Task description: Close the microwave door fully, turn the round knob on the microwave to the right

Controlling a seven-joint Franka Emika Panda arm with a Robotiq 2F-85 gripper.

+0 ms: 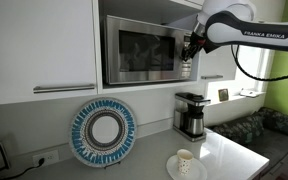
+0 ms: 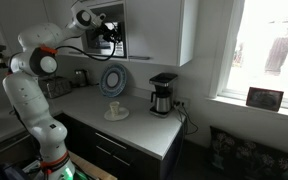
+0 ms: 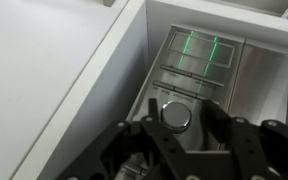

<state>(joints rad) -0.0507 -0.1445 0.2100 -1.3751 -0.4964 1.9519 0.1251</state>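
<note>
The steel microwave [image 1: 139, 50] is built into white cabinets, and its door looks closed in both exterior views [image 2: 120, 32]. Its control panel with green lit lines [image 3: 199, 55] fills the wrist view. The round silver knob [image 3: 177, 116] sits below the buttons. My gripper [image 3: 180, 122] is at the panel with one black finger on each side of the knob. A small gap shows on both sides, so the fingers are open around it. In both exterior views the gripper [image 1: 189, 45] [image 2: 108, 35] hides the knob.
A coffee machine [image 1: 191, 113] [image 2: 162, 95] stands on the counter below the microwave. A blue patterned plate [image 1: 103, 132] leans on the wall. A cup on a saucer [image 1: 185, 160] sits near the counter's front. White cabinet doors [image 1: 44, 45] flank the microwave.
</note>
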